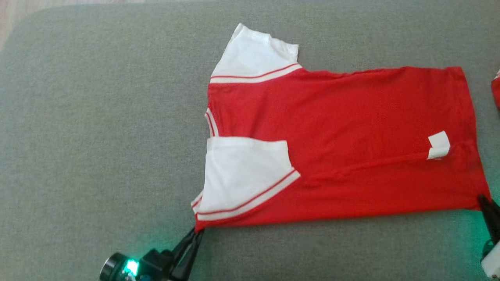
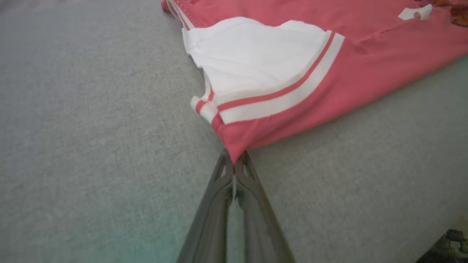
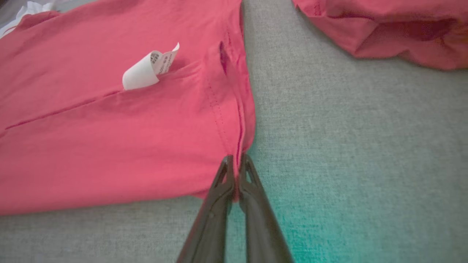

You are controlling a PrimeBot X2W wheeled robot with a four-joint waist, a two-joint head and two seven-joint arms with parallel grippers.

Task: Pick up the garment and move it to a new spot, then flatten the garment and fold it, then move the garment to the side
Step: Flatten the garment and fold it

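The garment [image 1: 351,128] is a red T-shirt with white, red-striped sleeves, lying flat across the grey surface with its collar to the left and hem to the right. One white sleeve [image 1: 242,175] is folded over onto the body; the other [image 1: 256,54] sticks out at the far side. A white care label [image 3: 148,67] curls up near the hem. My left gripper [image 1: 197,232] is shut on the near shoulder corner [image 2: 234,151]. My right gripper [image 1: 483,201] is shut on the near hem corner [image 3: 237,149].
A second red garment [image 3: 395,33] lies bunched just past the hem, at the right edge of the head view [image 1: 496,89]. The grey padded surface [image 1: 97,136] stretches wide to the left of the shirt, with a rounded far-left corner.
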